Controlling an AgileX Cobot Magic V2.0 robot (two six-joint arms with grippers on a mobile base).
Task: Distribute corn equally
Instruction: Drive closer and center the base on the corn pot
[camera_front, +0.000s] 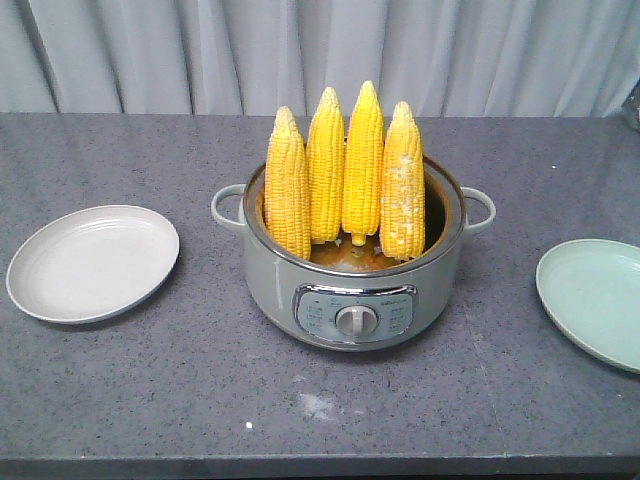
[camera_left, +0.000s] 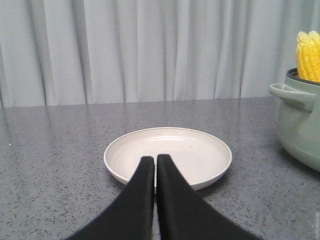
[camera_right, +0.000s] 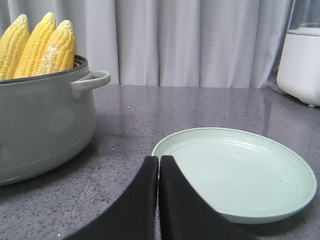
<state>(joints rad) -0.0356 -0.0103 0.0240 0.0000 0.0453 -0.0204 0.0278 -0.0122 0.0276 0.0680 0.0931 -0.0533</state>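
we see four corn cobs (camera_front: 345, 170) upright in the grey-green pot (camera_front: 270, 270), between a white plate (camera_front: 92, 262) and a pale green plate (camera_front: 595, 300). our left gripper (camera_left: 155, 160) is pressed together at the white plate's near rim, our right gripper (camera_right: 159, 160) likewise at the green one.

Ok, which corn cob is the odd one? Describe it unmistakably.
Find the grey-green round cooking pot centred on the grey counter. Four yellow corn cobs stand upright in it; in the front view, go to the rightmost cob. Only it has whitish patches.
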